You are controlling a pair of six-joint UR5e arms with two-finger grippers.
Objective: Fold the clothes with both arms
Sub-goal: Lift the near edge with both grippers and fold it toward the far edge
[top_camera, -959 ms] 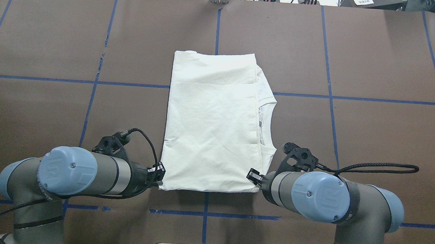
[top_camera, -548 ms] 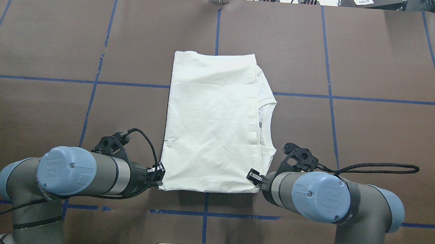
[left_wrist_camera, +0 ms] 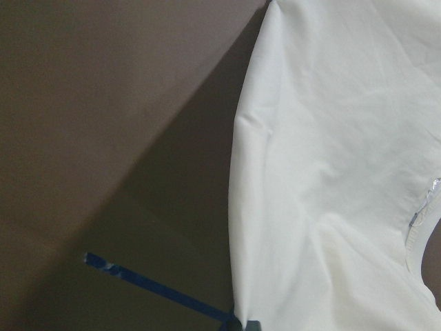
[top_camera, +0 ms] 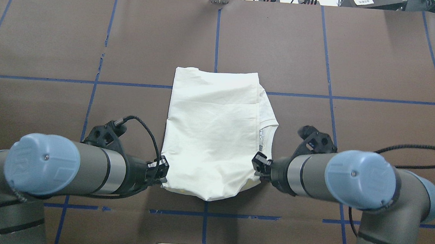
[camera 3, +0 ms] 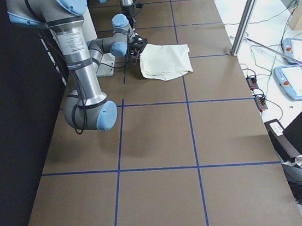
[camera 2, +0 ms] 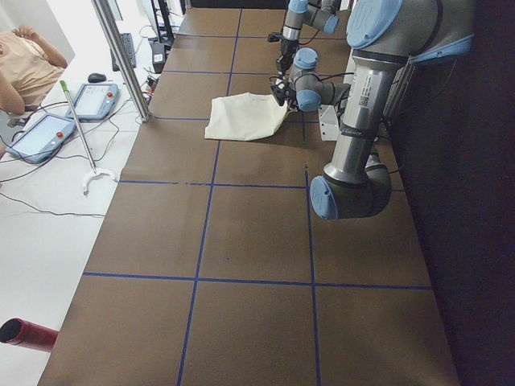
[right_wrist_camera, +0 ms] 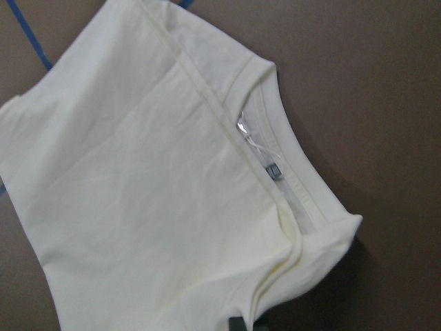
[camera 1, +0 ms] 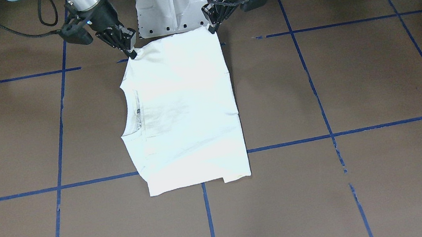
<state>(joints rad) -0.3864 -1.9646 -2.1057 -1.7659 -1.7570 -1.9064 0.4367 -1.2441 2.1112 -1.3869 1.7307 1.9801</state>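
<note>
While the shirt (top_camera: 212, 137) sagged at lower centre, the left gripper (top_camera: 160, 170) and right gripper (top_camera: 259, 165) apparently clenched its lower corners.

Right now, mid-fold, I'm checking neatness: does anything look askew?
Yes. On the T-shirt the collar juts past the top layer beside the right pincer, and the edge held between it and the left pincer sags midway.
</note>
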